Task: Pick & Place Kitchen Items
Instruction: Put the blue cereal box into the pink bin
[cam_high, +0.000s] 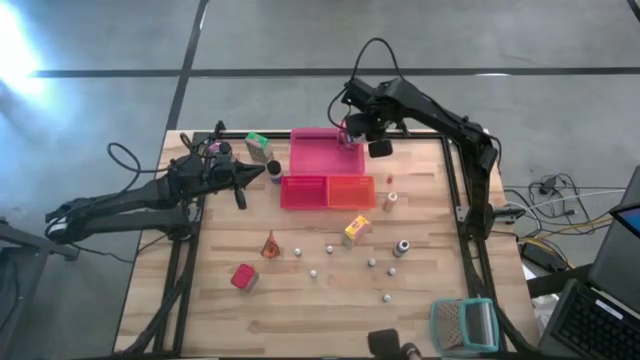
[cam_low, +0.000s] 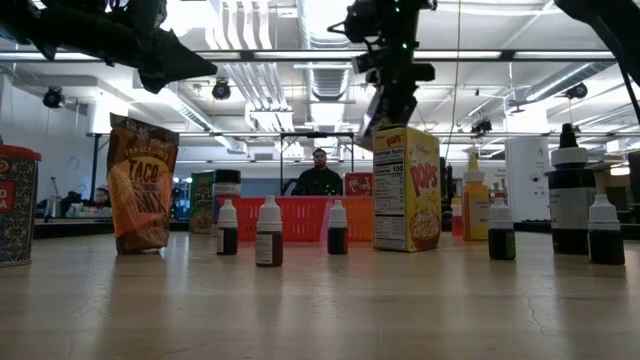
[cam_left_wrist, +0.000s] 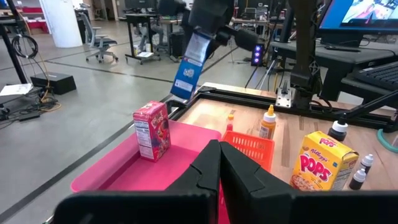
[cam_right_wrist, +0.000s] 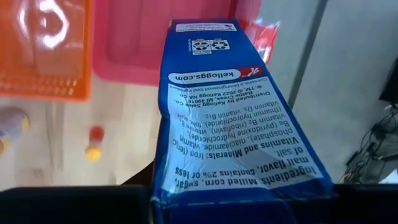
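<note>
Above the pink tray (cam_high: 322, 152), a blue carton (cam_right_wrist: 230, 124) is clamped in the right end effector (cam_left_wrist: 202, 28); overhead barely shows it. One pink carton (cam_left_wrist: 152, 129) stands inside. Left end effector (cam_left_wrist: 219, 163) hovers clenched, empty.

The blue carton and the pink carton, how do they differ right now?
The blue carton hangs tilted in the air, held by the right claw, while the pink carton stands upright on the big pink tray. The blue one's side is creased; the pink one looks undented. Both are small printed cereal-style boxes.
</note>
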